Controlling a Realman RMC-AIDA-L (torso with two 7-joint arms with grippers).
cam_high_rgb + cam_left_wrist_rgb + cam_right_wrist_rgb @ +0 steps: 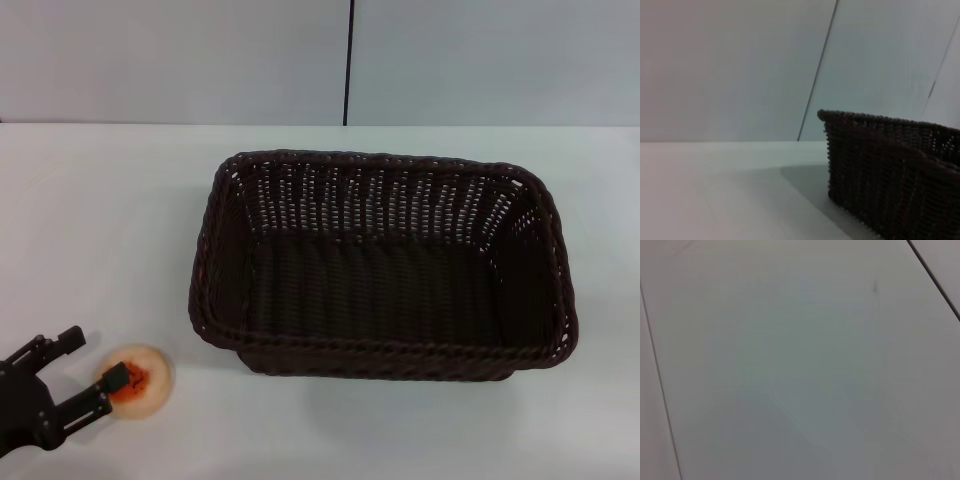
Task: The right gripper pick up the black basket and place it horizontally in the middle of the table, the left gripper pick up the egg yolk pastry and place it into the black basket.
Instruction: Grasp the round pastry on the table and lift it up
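Observation:
The black basket (385, 265) stands lengthwise across the middle of the white table (110, 230), upright and empty. Its end wall also shows in the left wrist view (890, 170). The egg yolk pastry (150, 390) lies on the table near the front left corner, left of the basket and apart from it. My left gripper (92, 362) is low at the front left with its jaws open. One fingertip (118, 378) sits over the pastry's orange centre, and the other fingertip (68, 341) is off to the pastry's left. My right gripper is out of view.
A pale wall with a dark vertical seam (348, 60) runs behind the table's far edge. The right wrist view shows only a plain pale panelled surface (790, 365). Bare tabletop lies between the pastry and the basket.

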